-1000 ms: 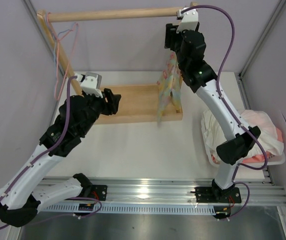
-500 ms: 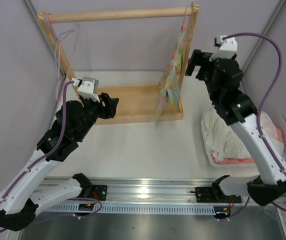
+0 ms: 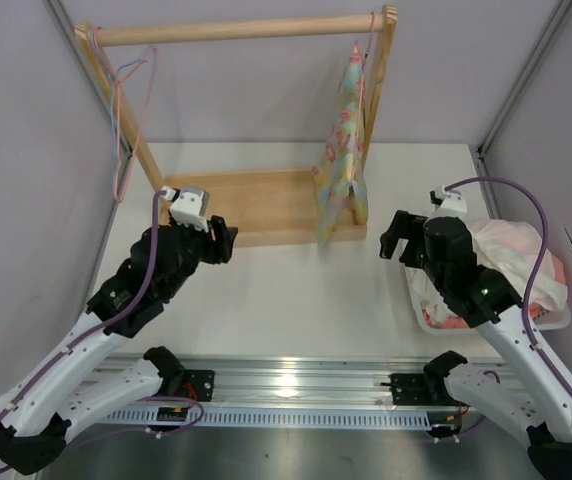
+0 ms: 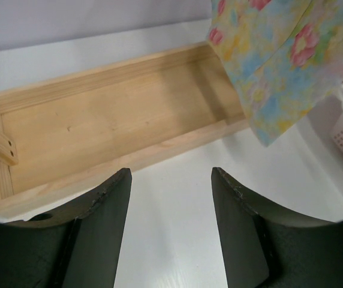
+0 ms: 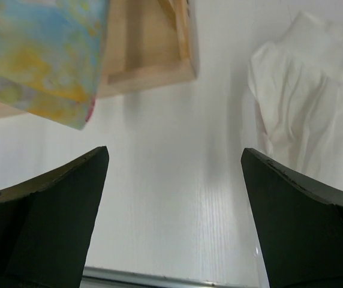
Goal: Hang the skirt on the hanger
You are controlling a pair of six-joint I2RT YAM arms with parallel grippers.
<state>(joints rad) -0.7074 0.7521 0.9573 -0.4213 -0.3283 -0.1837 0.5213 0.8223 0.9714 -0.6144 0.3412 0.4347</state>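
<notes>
The skirt (image 3: 341, 150) hangs as a soft, limp fold of pastel yellow, blue and green cloth with pink flowers. It is on the thin pink wire hanger (image 3: 369, 40), whose hook sits over the right end of the round wooden rod (image 3: 226, 28). The skirt's lower edge drops in front of the flat plank base (image 3: 266, 200) of the rack. Two more thin hangers (image 3: 121, 110), blue and pink, dangle at the rod's left end.

My left arm is bent at the elbow. My left claw (image 3: 226, 238) is high over the white table (image 3: 286, 290), just short of the base, its dark fingers (image 4: 99, 228) spread and holding nothing. My right arm is folded. My right claw (image 3: 391, 237) is spread wide and empty beside the heap of white and pink clothes (image 3: 506, 260).
</notes>
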